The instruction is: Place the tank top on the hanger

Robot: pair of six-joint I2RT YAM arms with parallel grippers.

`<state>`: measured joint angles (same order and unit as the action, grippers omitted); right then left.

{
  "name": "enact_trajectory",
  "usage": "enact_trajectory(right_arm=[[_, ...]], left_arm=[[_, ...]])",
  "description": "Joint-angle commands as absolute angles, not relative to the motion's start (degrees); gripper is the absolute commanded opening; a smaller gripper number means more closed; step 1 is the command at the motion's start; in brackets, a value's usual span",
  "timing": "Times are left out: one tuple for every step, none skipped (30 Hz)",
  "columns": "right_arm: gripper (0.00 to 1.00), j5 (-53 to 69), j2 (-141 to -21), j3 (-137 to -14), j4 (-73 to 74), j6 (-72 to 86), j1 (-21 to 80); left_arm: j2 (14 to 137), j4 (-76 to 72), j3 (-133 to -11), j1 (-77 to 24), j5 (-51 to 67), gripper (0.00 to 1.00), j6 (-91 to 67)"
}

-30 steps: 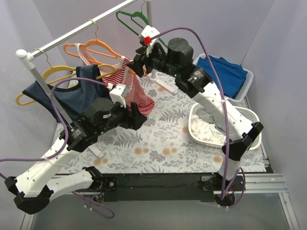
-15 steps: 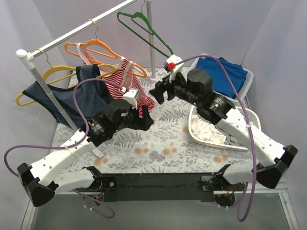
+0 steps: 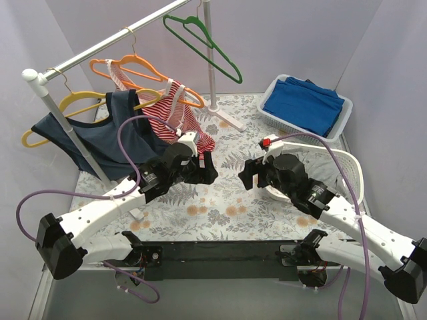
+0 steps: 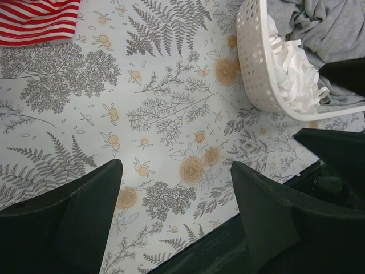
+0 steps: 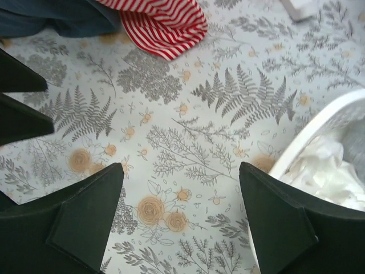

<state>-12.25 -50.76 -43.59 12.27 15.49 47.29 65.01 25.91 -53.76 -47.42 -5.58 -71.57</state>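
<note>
The red-and-white striped tank top (image 3: 175, 110) hangs on the orange hanger (image 3: 143, 67) on the rail, its hem reaching the table. Its hem shows in the left wrist view (image 4: 37, 20) and the right wrist view (image 5: 162, 25). My left gripper (image 3: 208, 168) is open and empty over the floral cloth, right of the top's hem. My right gripper (image 3: 248, 175) is open and empty, well above the cloth beside the white basket. In the wrist views both grippers (image 4: 174, 171) (image 5: 181, 174) hold nothing.
A yellow hanger (image 3: 73, 103) carries a dark navy top (image 3: 110, 130). A green hanger (image 3: 200, 40) hangs by the upright pole. A white laundry basket (image 3: 347, 163) with white and grey cloth stands right. A bin holds folded blue cloth (image 3: 303, 103) at the back right.
My right arm has let go near the hanger and swung down toward the basket. My left arm has moved right and lower. The top stays on the hanger.
</note>
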Motion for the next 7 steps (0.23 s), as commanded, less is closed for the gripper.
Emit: enact_trajectory(right_arm=[[0.91,-15.3,-47.9,-39.2,9.8,22.8,47.4],[0.91,-15.3,-47.8,-38.7,10.1,23.5,47.4],[0.91,-15.5,-47.9,-38.4,10.3,23.7,47.4],[0.91,-15.6,-47.8,-38.4,10.5,23.8,47.4],[0.91,-15.8,-47.9,-38.5,11.2,23.9,47.4],[0.91,-16.5,-48.0,-38.7,11.4,24.0,47.4],[0.91,-16.8,-48.0,-39.0,11.7,24.0,47.4]], left_arm=[[65.2,22.2,-53.5,-47.5,-7.1,0.76,-72.6],[65.6,22.1,-53.4,-47.5,-7.3,0.76,-72.5],[65.8,21.9,-53.4,-47.5,-7.5,0.76,-72.4],[66.1,21.7,-53.5,-47.5,-7.4,0.76,-72.2],[66.6,21.4,-53.5,-47.5,-7.4,0.77,-72.2],[67.0,21.3,-53.6,-47.5,-7.1,0.77,-72.2],[67.1,21.2,-54.0,-47.5,-6.9,0.77,-72.0]])
